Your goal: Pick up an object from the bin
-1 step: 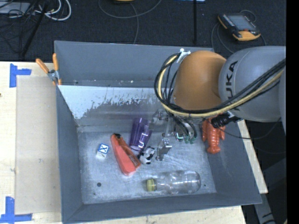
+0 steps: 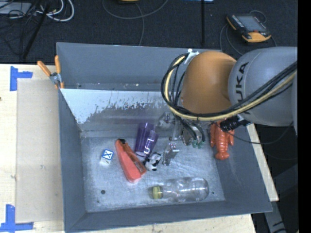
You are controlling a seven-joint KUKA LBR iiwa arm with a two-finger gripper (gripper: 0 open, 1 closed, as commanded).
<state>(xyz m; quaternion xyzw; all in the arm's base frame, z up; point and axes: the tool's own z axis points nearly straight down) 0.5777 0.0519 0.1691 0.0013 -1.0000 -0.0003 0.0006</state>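
My gripper hangs low over the middle of the bin, under the orange wrist cover. Just left of its tip lies a small black-and-white thing. A purple bottle lies a little further left and up, close to the gripper. A red-orange flat tool lies slanted beside the bottle. Below the gripper, a clear plastic bottle with a yellow cap lies on its side near the bin's front wall. Nothing shows held in the gripper.
An orange lobster-like toy rests against the bin's right wall, partly behind the arm. A small blue-and-white cube lies at the left of the floor. The arm and its cables cover the bin's upper right.
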